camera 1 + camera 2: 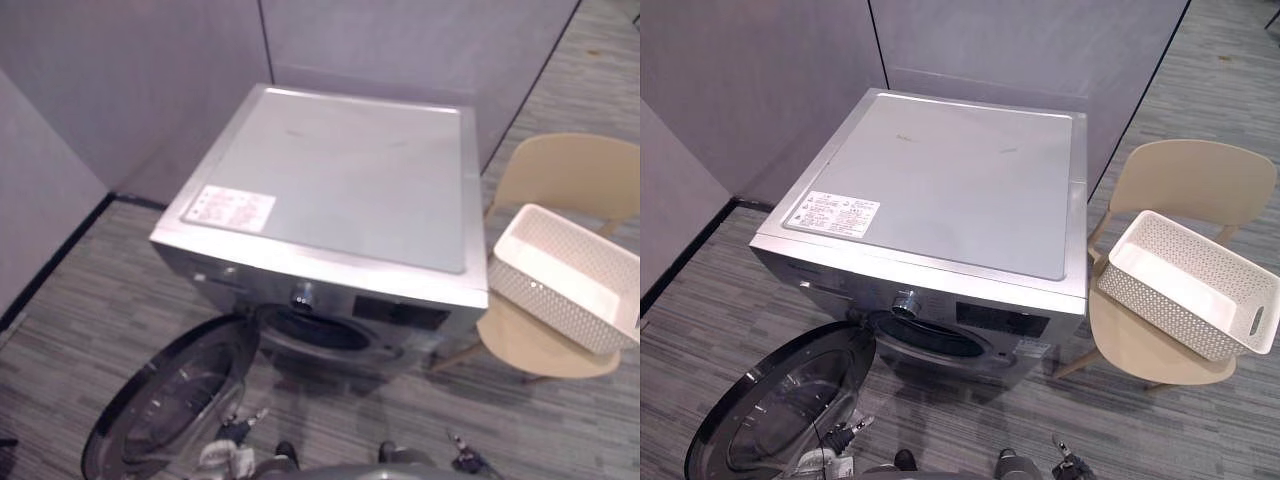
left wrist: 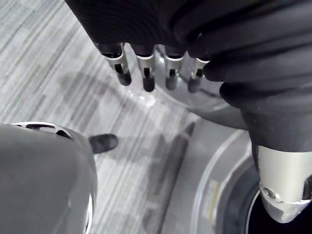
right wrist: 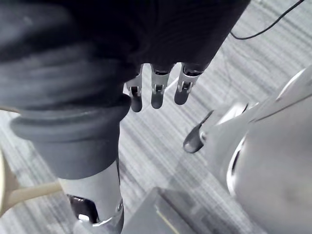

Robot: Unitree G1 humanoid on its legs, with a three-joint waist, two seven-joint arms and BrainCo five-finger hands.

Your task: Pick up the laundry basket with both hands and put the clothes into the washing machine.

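So the laundry basket [image 1: 1160,318] is sitting on the seat of the tan chair [image 1: 1192,178], off to the robot's right beside the washing machine [image 1: 940,180], and it's poking out past the seat's right edge. Both hands are hanging low by the floor with nothing in them: left hand [image 2: 147,73] fingers dangling straight, right hand [image 3: 157,91] the same. The right hand is looking like the nearer one. The basket's long axis is running slantwise across the seat, one short end pointing at the washer and the slotted end pointing away. I'm not seeing any clothes inside it. The washer door [image 1: 780,410] is hanging open.
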